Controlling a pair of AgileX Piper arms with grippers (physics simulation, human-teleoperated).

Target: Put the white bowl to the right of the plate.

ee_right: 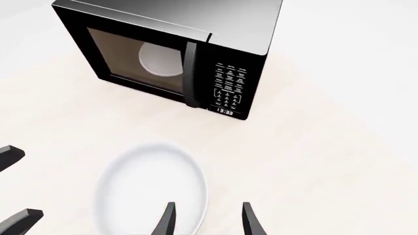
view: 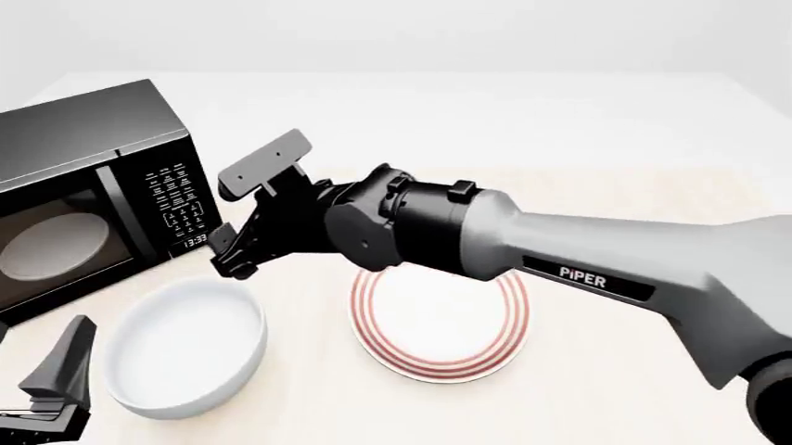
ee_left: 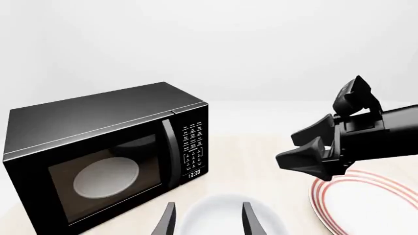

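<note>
**Supervisor:** How far along are you?

**Me:** Barely started, I'd judge. The white bowl (view: 185, 345) sits on the table in the lower left of the front view, to the left of the red-ringed plate (view: 440, 324) and just beside it, so it's on the wrong side. Nothing has hold of it.

**Supervisor:** Where are the arms?

**Me:** My right gripper (view: 232, 250) is stretched across above the plate toward the black microwave (view: 93, 195), poised over the bowl's far-right rim. Its fingers are apart with nothing between them; in the right wrist view they straddle the bowl's rim from above. The left gripper (view: 56, 385) is at the lower-left corner, beside the bowl; its wrist view shows its fingers spread and empty too.

**Supervisor:** What's left?

**Me:** All of it: close on the rim, lift, carry it over the plate, and set it down on the bare tabletop at the plate's right.
</note>
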